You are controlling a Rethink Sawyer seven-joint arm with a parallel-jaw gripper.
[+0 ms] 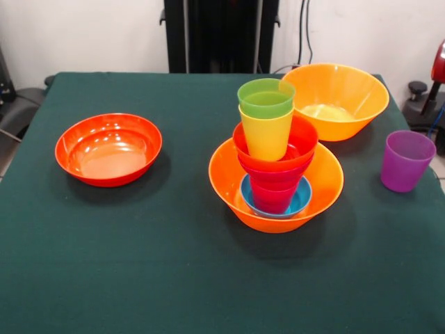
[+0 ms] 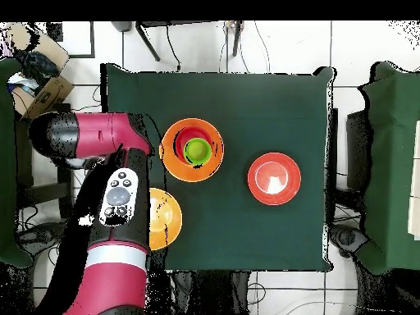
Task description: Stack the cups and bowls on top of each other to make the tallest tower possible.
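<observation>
The tower stands in a large orange bowl (image 1: 229, 174) right of the table's middle. In it sit a small blue bowl (image 1: 300, 200), a crimson-pink cup (image 1: 271, 198), a magenta bowl (image 1: 278, 174) and a small red-orange bowl (image 1: 304, 142). A yellow cup (image 1: 266, 138) and a green cup (image 1: 266, 99) top it. From overhead the tower (image 2: 172, 156) shows the green cup (image 2: 196, 149) at its centre. The purple cup (image 1: 407, 160) stands alone at the right. The second large orange bowl (image 1: 348, 94) stands behind the tower. The gripper is hidden under the arm (image 2: 115, 205).
A wide shallow red-orange bowl (image 1: 108, 148) sits at the left, also seen overhead (image 2: 274, 177). The red arm covers the table's edge beside the second orange bowl (image 2: 166, 217). A piece of the arm (image 1: 439, 62) shows at the right edge.
</observation>
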